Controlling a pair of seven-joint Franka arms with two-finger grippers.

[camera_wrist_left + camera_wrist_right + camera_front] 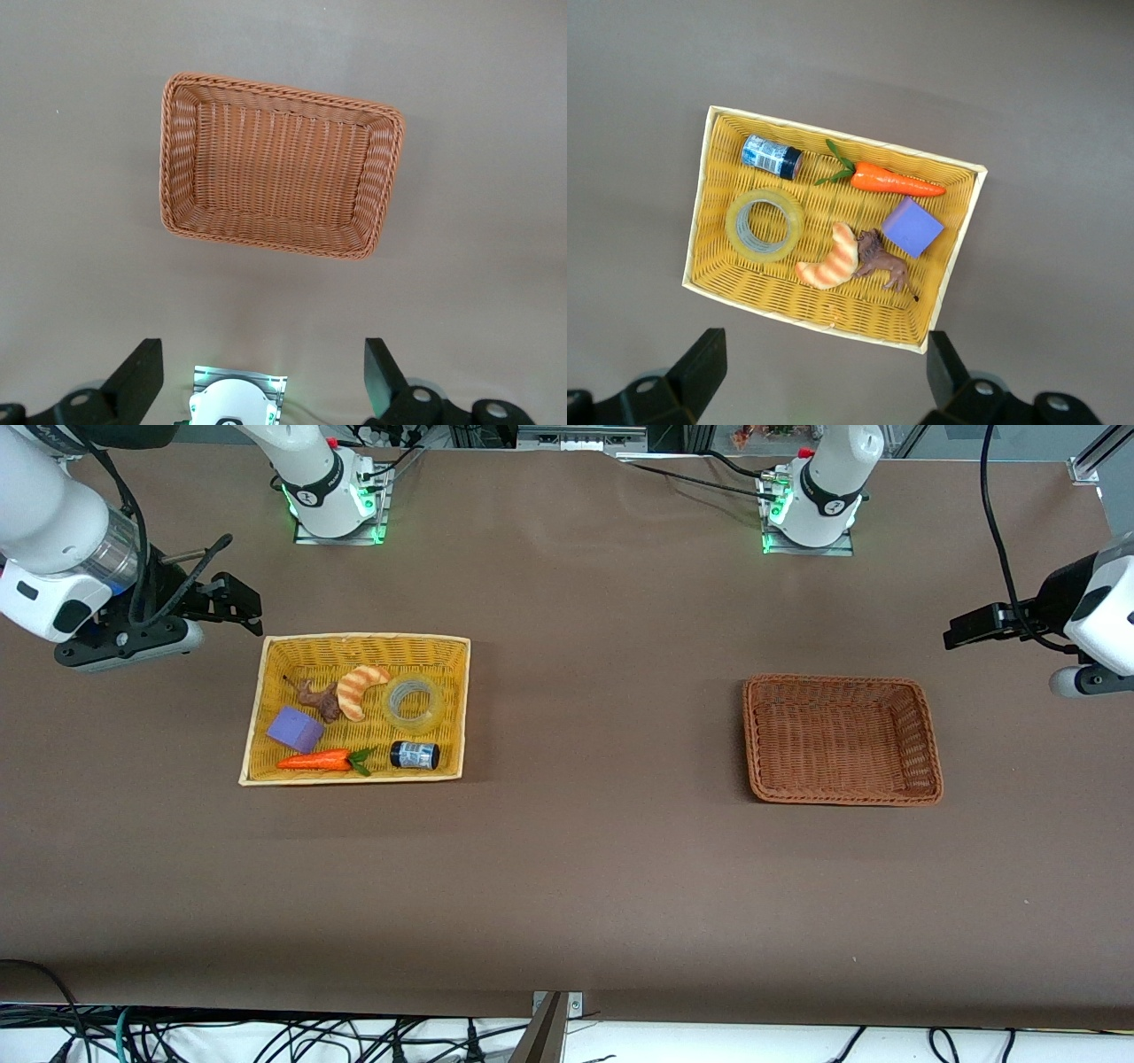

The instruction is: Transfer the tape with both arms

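The tape (394, 701), a translucent yellowish ring, lies flat in the yellow basket (363, 638), between a croissant and the basket wall. It also shows in the right wrist view (796, 223). My right gripper (244, 607) is open and empty, up in the air over the table beside the yellow basket, at the right arm's end. In its wrist view the right gripper (824, 367) is off the basket's rim (702, 212). My left gripper (961, 631) is open and empty, over the table's left-arm end, beside the brown basket (837, 680); the left wrist view shows it (261, 372) open too.
The yellow basket also holds a croissant (359, 689), a brown animal figure (319, 701), a purple block (296, 729), a carrot (314, 762) and a small black jar (415, 755). The brown basket (283, 95) has nothing in it. The arm bases (332, 496) stand along the table's back edge.
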